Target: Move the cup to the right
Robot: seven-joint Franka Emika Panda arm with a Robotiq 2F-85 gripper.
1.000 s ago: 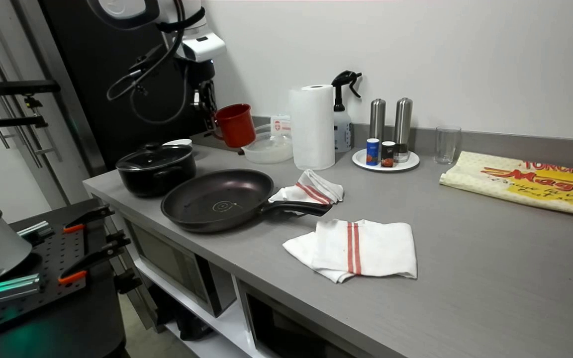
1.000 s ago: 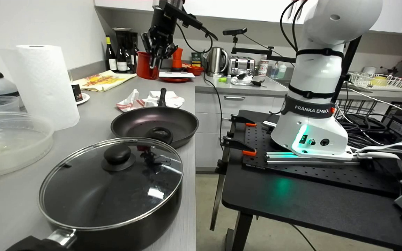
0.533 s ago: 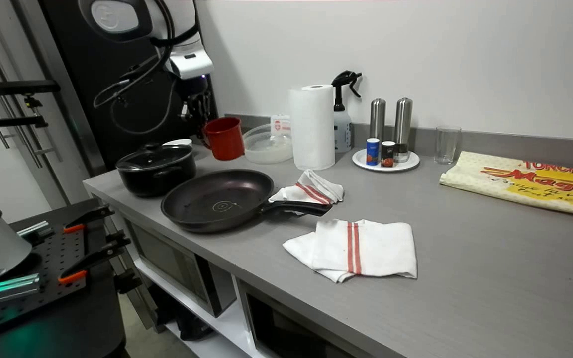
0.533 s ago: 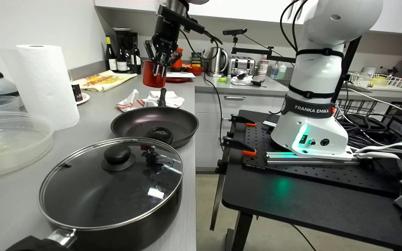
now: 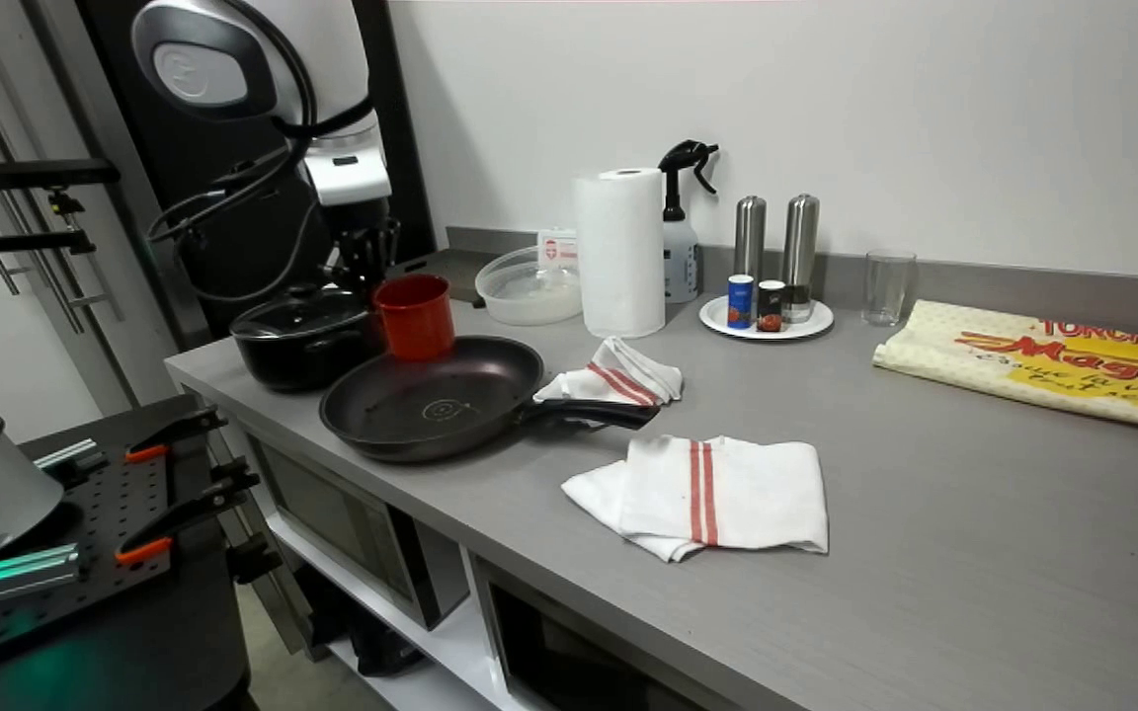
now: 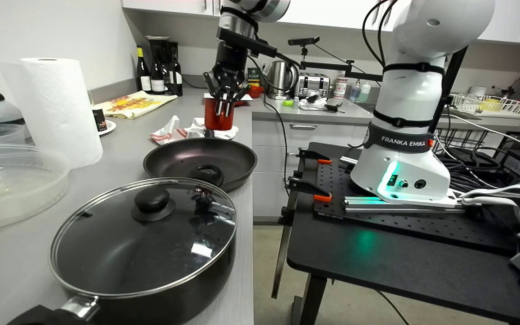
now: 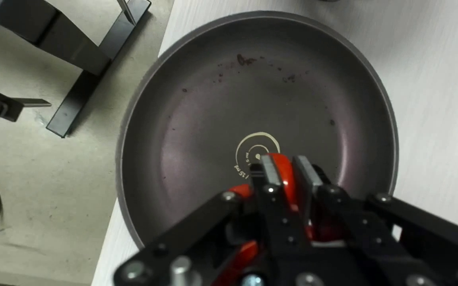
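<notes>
Since a second ago the red mug (image 5: 415,321) has come down and drawn away from the clear plastic container (image 5: 527,304); it is now in the air over the black frying pan (image 5: 436,415), roughly upright, the hand (image 7: 287,169) gripping it by the handle (image 7: 284,174). The other things on the worktop (image 5: 964,553) lie as before. Counted in an exterior view: one mug, one frying pan, one plastic container, one glass-lidded pot (image 5: 302,341), one paper towel roll (image 5: 621,257), one spray bottle (image 5: 681,262), two tall silver shakers (image 5: 749,237), two small canisters (image 5: 740,301) on one white plate (image 5: 714,316), one drinking glass (image 5: 888,288), two white cloths with red stripes (image 5: 747,494), and one printed yellow cloth (image 5: 1053,365).
</notes>
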